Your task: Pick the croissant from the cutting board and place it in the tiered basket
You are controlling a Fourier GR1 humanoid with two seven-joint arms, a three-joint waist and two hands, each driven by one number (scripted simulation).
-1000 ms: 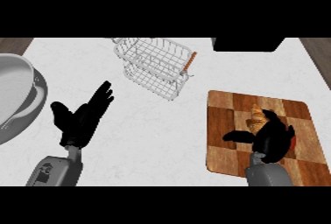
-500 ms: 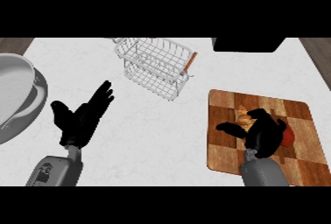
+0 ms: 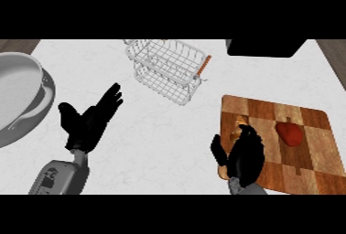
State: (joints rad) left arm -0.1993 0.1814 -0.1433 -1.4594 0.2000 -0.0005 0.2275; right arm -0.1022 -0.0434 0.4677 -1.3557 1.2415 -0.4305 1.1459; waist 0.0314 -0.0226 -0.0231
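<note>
Croissant [image 3: 237,131]: on the cutting board [image 3: 307,151], near its left edge, mostly hidden under the right robot hand [image 3: 242,153], whose fingers curl round it. Red item [image 3: 290,133] (identity unclear): same board, just right of that hand, apart from it. Tiered basket [image 3: 167,68]: wire, further back on the tabletop [image 3: 169,146], well apart. Left robot hand [image 3: 89,119]: fingers spread, resting. Risk, as judged: pastry slipping from a partial hold, or catching the basket's wire rim.

Even, bright, diffuse light falls on the white counter [image 3: 169,137], with only faint shadows and no glare.
</note>
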